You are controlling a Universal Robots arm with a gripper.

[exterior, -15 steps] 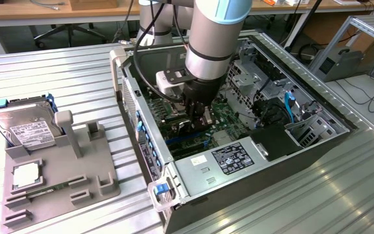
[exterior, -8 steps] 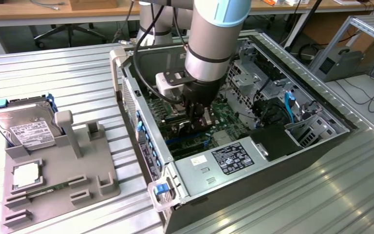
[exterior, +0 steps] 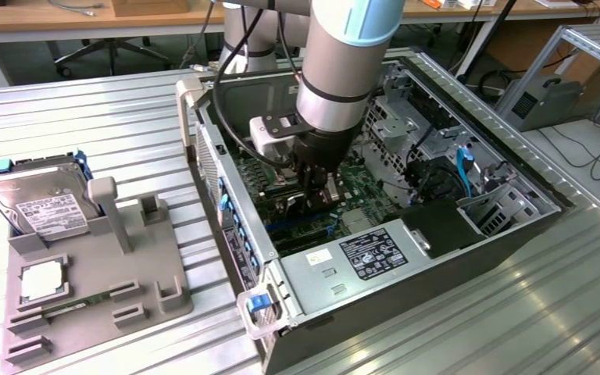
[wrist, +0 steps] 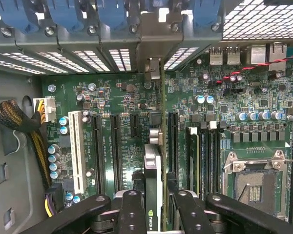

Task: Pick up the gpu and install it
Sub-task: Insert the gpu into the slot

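Note:
The gpu [wrist: 158, 146] stands on edge over the green motherboard [wrist: 112, 97], running between two long black slots. Its pale metal bracket end [wrist: 154, 68] reaches the open bay in the case's rear wall. My gripper [wrist: 156, 214] is shut on the card, with a black finger [wrist: 132, 209] on each side of it. In the exterior view the gripper [exterior: 316, 194] is down inside the open computer case [exterior: 279, 273], low over the board. I cannot tell whether the card's edge is seated in the slot.
A white slot [wrist: 78, 151] and a cable bundle [wrist: 19, 122] lie to one side of the card, memory slots and the CPU socket [wrist: 256, 180] to the other. Beside the case, a grey holder [exterior: 123, 273] carries a silver hard drive [exterior: 40, 199].

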